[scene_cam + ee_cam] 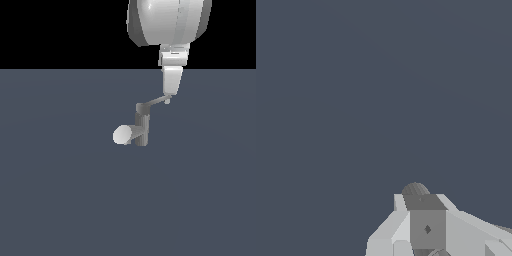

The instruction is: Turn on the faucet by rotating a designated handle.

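Note:
The faucet point(142, 127) is a small grey tap standing upright on the floor, and its thick spout ends in a pale round face point(121, 135) on the exterior view's left. The handle point(156, 102) is a thin grey lever rising from the dark cap toward the exterior view's right. My gripper point(169, 97) comes straight down from above with its fingertips at the lever's outer end. No gap shows between the fingers, and nothing is held between them. In the wrist view the gripper point(427, 225) fills the lower edge, with a dark rounded part point(415, 189) just beyond it.
The flat blue-grey floor point(60, 190) spreads all around the tap. The large white arm link point(167, 20) hangs above the handle's end.

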Controlling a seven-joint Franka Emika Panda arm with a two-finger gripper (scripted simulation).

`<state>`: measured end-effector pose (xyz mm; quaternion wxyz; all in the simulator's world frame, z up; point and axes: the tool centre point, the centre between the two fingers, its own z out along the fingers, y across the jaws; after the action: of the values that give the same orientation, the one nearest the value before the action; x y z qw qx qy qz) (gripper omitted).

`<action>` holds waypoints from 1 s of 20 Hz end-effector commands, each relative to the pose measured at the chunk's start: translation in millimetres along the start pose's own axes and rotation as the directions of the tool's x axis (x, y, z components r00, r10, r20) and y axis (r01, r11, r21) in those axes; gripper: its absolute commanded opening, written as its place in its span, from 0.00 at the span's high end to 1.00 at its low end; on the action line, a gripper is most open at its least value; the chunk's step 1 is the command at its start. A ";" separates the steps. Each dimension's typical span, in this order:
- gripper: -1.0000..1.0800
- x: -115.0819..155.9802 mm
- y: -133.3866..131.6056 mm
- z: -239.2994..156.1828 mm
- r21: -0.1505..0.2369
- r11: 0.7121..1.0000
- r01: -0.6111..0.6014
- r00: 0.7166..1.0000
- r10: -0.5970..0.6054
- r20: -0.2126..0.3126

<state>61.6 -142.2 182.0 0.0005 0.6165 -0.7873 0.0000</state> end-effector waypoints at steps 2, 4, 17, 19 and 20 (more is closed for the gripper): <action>1.00 0.8 9.0 -0.1 0.000 1.000 0.000 1.000 0.000 0.000; 1.00 1.2 14.7 -0.1 0.000 1.000 0.000 1.000 0.000 0.000; 1.00 4.8 53.4 -0.2 0.000 1.000 -0.001 1.000 0.001 0.001; 1.00 5.3 59.6 -0.2 0.000 1.000 -0.001 1.000 0.001 0.001; 1.00 5.6 62.7 -0.2 0.000 1.000 -0.001 1.000 0.001 0.001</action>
<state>15.8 -128.2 196.7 -0.0117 0.6207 -0.7839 0.0132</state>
